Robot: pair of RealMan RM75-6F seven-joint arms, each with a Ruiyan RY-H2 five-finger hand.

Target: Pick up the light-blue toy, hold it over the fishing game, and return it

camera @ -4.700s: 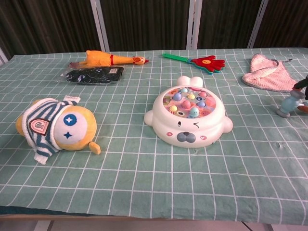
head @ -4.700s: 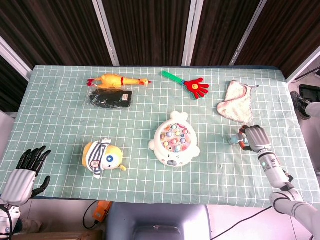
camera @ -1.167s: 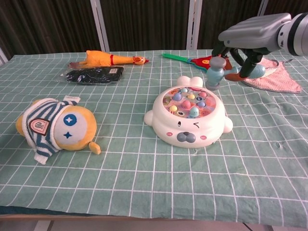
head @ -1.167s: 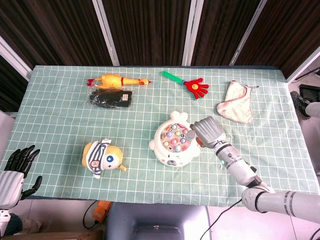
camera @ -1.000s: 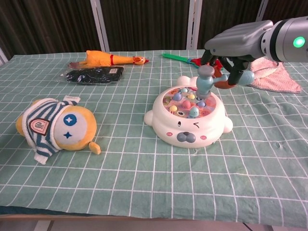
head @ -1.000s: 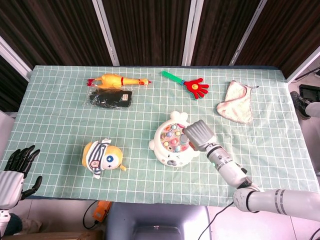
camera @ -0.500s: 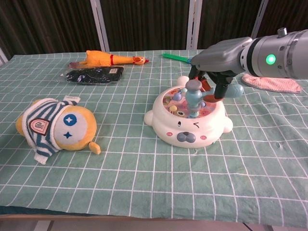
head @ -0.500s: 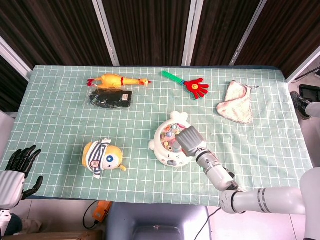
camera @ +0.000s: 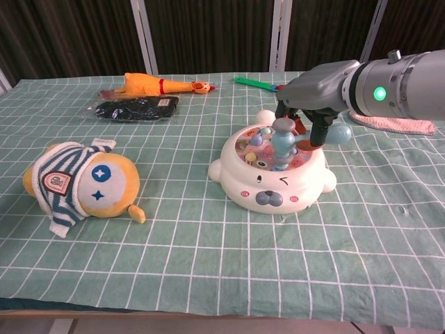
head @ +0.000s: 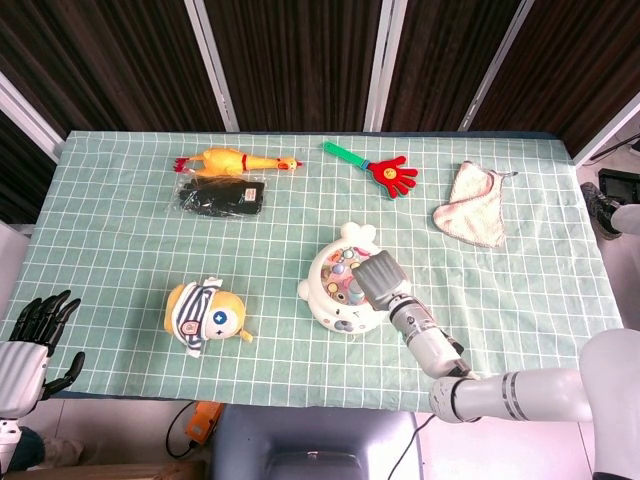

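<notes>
Right hand (camera: 314, 88) has a grey back, dark fingers, a green-lit silver wrist; left hand (head: 30, 340) grey-backed, black-fingered.

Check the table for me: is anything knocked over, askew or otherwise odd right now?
Nothing stands out. The right hand holds the light-blue toy over the fishing game, which sits flat on the tablecloth. The plush lies on its side, and the rubber chicken lies flat.

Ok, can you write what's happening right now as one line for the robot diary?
step: hold over game | right robot hand: holds light-blue toy above fishing game | left robot hand: empty, over table corner | next: return toy
</notes>
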